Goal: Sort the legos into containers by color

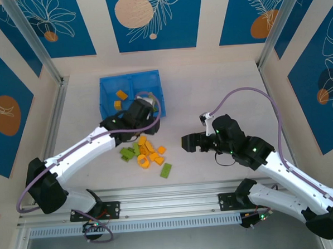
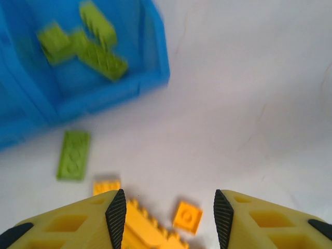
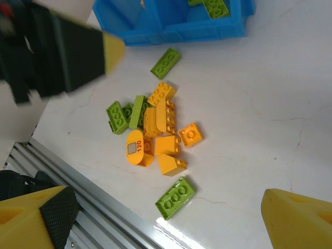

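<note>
Left claw (image 2: 169,217) hangs partway open and empty over the legos (image 3: 155,124) piled between the tray (image 3: 171,33) and the table's (image 3: 249,104) front edge; right claw (image 3: 166,223) is wide open, empty too.

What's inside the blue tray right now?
Top view: two orange bricks in the blue tray's left compartment; the left arm covers much of the right one. The left wrist view shows several lime green bricks in it.
</note>
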{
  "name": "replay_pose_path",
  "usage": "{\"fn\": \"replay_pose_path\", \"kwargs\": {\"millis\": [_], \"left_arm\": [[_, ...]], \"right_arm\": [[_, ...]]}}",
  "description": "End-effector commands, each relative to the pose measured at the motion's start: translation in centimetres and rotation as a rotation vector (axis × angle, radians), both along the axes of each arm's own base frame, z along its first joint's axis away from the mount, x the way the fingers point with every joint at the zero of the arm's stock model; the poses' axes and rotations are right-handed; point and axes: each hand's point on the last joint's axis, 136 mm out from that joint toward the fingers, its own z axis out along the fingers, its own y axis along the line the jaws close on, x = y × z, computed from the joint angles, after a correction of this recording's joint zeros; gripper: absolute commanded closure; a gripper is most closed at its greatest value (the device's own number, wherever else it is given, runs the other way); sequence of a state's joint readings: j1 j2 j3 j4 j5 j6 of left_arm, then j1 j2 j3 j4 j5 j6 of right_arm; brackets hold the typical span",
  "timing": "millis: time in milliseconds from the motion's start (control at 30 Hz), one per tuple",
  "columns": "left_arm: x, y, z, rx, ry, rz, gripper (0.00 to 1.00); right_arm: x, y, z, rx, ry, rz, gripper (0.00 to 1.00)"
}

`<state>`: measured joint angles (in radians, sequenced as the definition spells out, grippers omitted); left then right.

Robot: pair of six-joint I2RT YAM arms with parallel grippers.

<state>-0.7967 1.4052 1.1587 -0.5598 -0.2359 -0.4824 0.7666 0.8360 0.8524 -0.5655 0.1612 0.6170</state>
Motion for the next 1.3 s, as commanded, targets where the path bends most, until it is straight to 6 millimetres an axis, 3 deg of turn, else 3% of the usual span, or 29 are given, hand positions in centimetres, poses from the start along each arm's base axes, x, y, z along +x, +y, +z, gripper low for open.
{"fn": "replay_pose_path", "kwargs": {"millis": [0,167,500,667,900,1267], "left_arm": [[-2.0,0.3,-4.5,0.005,0.097,0.070,0.50],[-2.5,0.1,-8.9,0.074,0.160,0.101,0.50],[-1.3,0.0,-12.5,0.192,0.186,0.128,0.57],[-1.1,1.4,-13.5,0.276,0.187,0.174,0.56],[-1.8,2.1,-14.1,0.299,0.205,0.189,0.55],[-3.1,2.4,-15.0,0.313,0.218,0.192,0.45]], "right_arm": [[0.6,1.2,1.2,0.025,-0.037,0.034,0.07],[0.8,1.3,0.5,0.014,-0.014,0.026,0.07],[-0.2,-0.7,-0.1,0.000,-0.008,-0.018,0.07],[-0.3,-0.9,0.4,0.008,-0.019,-0.019,0.07],[-0.4,-0.9,0.5,0.014,-0.018,-0.015,0.07],[-0.6,-0.7,0.7,0.036,-0.006,-0.010,0.07]]}}
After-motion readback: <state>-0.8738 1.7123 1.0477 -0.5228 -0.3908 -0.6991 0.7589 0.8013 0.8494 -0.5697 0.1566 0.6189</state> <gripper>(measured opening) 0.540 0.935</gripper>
